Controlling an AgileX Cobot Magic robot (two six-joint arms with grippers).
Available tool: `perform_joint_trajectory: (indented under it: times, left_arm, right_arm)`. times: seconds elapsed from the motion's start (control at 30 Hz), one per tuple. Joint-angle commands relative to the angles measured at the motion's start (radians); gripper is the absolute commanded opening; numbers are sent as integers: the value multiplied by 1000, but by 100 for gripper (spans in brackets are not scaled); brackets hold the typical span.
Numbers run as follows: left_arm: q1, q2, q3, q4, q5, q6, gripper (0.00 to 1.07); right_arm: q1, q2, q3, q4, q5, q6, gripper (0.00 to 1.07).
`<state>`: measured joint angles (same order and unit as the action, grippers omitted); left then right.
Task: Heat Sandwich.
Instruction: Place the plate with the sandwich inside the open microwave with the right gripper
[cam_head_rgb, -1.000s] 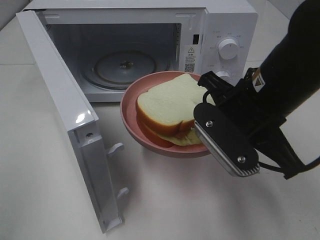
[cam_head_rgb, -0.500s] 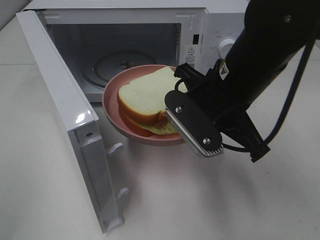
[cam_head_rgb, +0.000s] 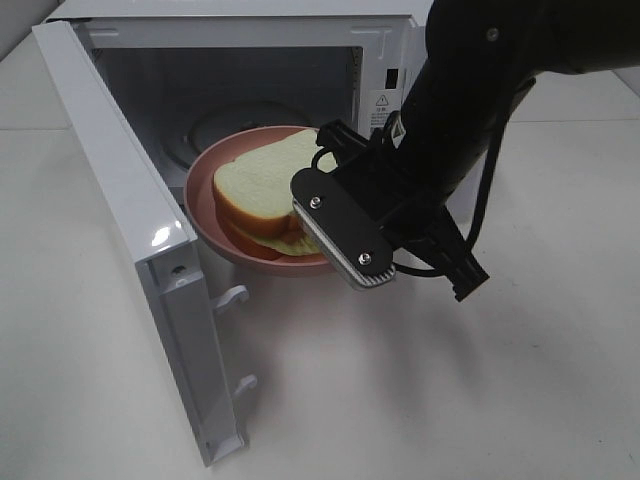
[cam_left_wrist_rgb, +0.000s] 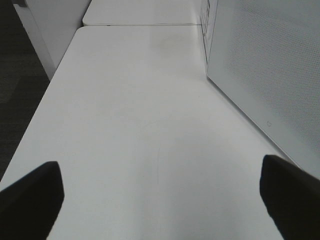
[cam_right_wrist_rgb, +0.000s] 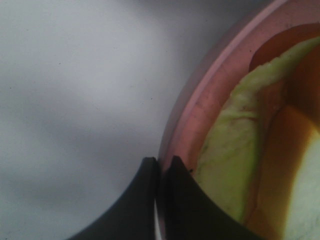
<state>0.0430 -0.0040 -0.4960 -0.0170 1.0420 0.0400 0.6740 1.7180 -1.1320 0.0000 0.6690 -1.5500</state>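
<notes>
Exterior high view is showing a white microwave (cam_head_rgb: 250, 75) sitting on a pale surface (cam_head_rgb: 480, 400), its door (cam_head_rgb: 130, 220) standing wide open on the left. The black right arm (cam_head_rgb: 480, 90) is reaching across from the right, carrying a round pink dish (cam_head_rgb: 205, 200) at the mouth of the cavity. The sandwich (cam_head_rgb: 262, 185) is lying in that dish, ahead of the right end effector (cam_right_wrist_rgb: 161, 172) and between it and the cavity, so the way in is running straight on past the sandwich. That end effector is pinching the dish's rim, closed tight. The left end effector (cam_left_wrist_rgb: 160, 200) is gaping open, holding nothing, outside the door and well apart. The glass turntable (cam_head_rgb: 215, 125) is mostly hiding behind the dish, and whether the dish is clearing the cavity floor is impossible to tell.
</notes>
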Motion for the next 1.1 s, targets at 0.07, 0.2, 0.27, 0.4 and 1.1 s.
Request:
perform_joint_trajectory:
  times: [0.07, 0.2, 0.27, 0.4, 1.1]
  left_arm:
    - [0, -29, 1, 0, -6, -4, 99]
    - [0, -29, 1, 0, -6, -4, 99]
    - [0, -29, 1, 0, -6, -4, 99]
    - [0, -29, 1, 0, -6, -4, 99]
    - [0, -29, 1, 0, -6, -4, 99]
  right_arm:
    - [3, 30, -44, 9, -22, -16, 0]
    - [3, 60, -79, 10, -11, -16, 0]
    - [3, 80, -102, 10, 10, -13, 0]
    - [3, 109, -136, 10, 17, -10, 0]
    - [3, 281, -372, 0, 85, 56, 1]
